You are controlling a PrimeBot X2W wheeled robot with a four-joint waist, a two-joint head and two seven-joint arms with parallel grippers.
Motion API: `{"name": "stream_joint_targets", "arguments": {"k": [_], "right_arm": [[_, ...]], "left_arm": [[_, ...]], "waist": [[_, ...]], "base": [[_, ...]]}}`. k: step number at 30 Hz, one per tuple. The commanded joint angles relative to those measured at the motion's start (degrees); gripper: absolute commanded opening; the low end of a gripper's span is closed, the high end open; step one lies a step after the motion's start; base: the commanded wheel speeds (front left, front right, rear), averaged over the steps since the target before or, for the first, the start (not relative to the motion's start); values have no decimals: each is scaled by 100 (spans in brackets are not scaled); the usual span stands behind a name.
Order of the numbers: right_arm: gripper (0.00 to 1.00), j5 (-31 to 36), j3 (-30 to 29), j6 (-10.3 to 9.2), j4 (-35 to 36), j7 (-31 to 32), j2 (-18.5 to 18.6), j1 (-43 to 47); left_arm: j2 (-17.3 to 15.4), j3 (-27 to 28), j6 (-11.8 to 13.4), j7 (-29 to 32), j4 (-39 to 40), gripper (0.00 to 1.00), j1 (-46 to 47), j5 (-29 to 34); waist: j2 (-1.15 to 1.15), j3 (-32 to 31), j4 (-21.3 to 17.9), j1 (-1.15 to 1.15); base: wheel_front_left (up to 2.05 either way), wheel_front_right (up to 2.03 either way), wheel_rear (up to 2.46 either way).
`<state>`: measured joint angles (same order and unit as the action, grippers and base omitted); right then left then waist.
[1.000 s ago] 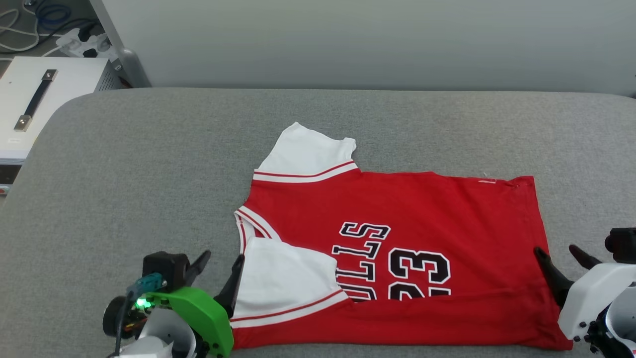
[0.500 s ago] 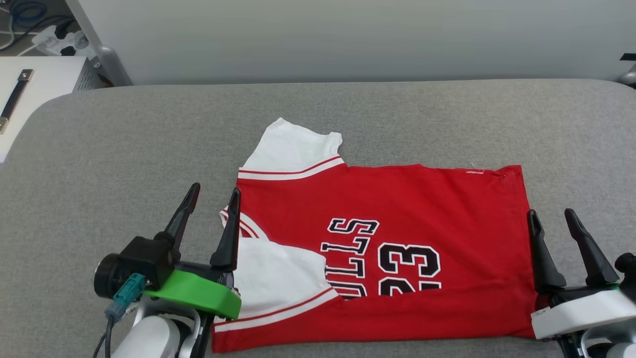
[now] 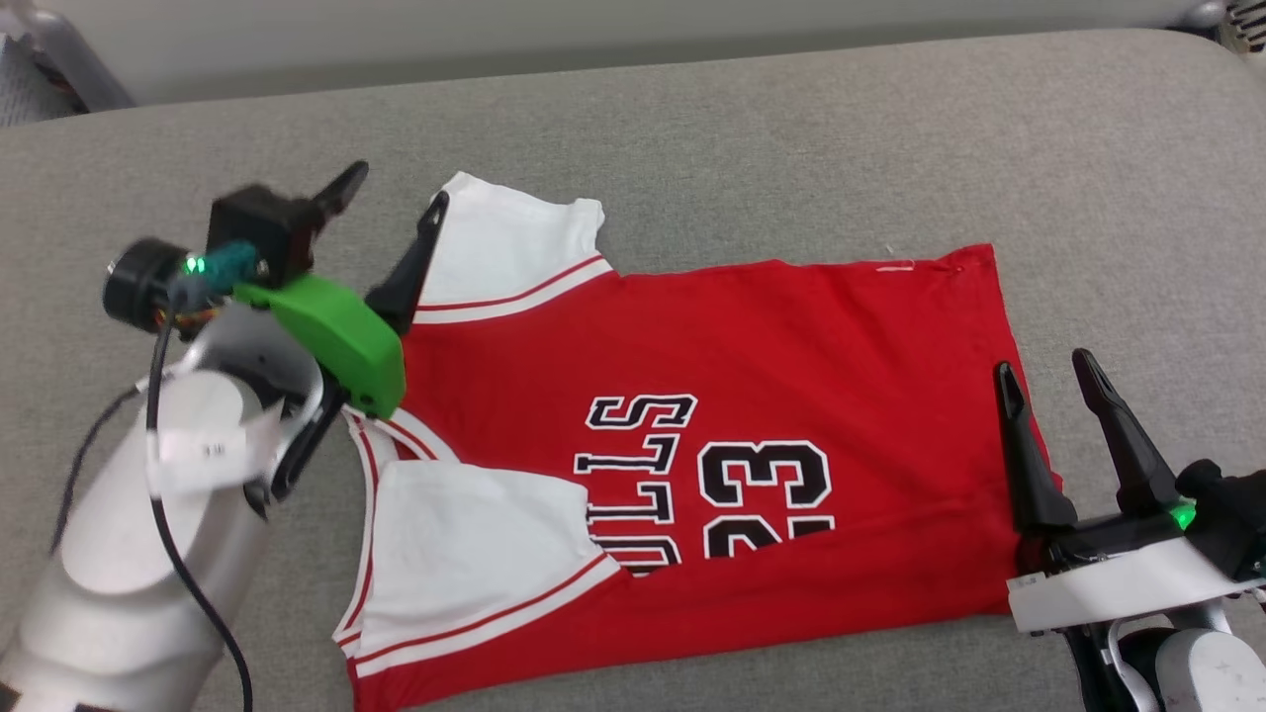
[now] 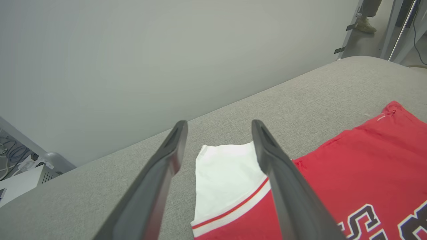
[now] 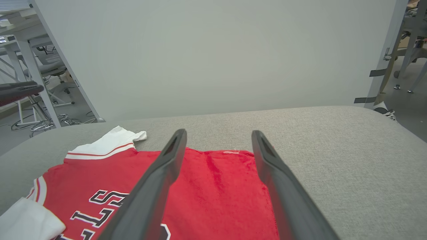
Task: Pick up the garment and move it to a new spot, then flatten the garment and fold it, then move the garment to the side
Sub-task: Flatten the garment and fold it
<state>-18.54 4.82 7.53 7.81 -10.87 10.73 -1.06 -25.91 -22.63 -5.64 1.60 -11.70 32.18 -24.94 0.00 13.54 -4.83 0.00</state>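
Observation:
The garment (image 3: 791, 376), a red jersey with white sleeves and black "23" print, lies spread on the grey padded table (image 3: 752, 138), collar to the left, hem to the right. Its near side is folded over the print, with the near sleeve (image 3: 465, 544) lying on the body. My left gripper (image 3: 394, 193) is open above the far white sleeve (image 3: 504, 237), one finger at the sleeve's edge; the left wrist view has that sleeve (image 4: 227, 170) between the fingers. My right gripper (image 3: 1041, 364) is open over the hem edge (image 5: 220, 173), holding nothing.
A pale grey wall (image 4: 166, 50) runs behind the table. White desk legs and cables (image 5: 36, 100) stand off the table's far left, chair and stand legs (image 5: 403, 50) to the far right. Bare grey surface (image 3: 1118, 178) lies beyond and right of the garment.
The camera has tilted down and shifted. My left gripper has risen and gone forward from beside the collar to the far sleeve. My right gripper stays open at the hem.

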Motion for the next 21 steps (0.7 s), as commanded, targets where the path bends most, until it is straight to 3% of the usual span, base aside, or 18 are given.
{"name": "stream_joint_targets", "arguments": {"k": [1,10,14,21], "right_arm": [[100,42,40,-4,19,-53,-36,-136],[100,39,347,-4,-15,-202,-146,-498],[100,38,472,-4,-44,-264,-190,-628],[100,35,578,-4,-81,-337,-210,-738]], "left_arm": [[-83,-82,-67,315,-117,100,352,-134],[-539,-857,-181,2861,-1231,100,2257,-1289],[-808,-1201,-183,3546,-1739,100,2764,-1528],[-914,-1454,-184,4254,-2482,100,3235,-1883]], "waist": [[0,347,-347,0],[0,873,-830,0],[0,1067,-1019,0],[0,1291,-1211,0]], "base": [[0,0,0],[0,0,0],[0,0,0],[0,0,0]]}}
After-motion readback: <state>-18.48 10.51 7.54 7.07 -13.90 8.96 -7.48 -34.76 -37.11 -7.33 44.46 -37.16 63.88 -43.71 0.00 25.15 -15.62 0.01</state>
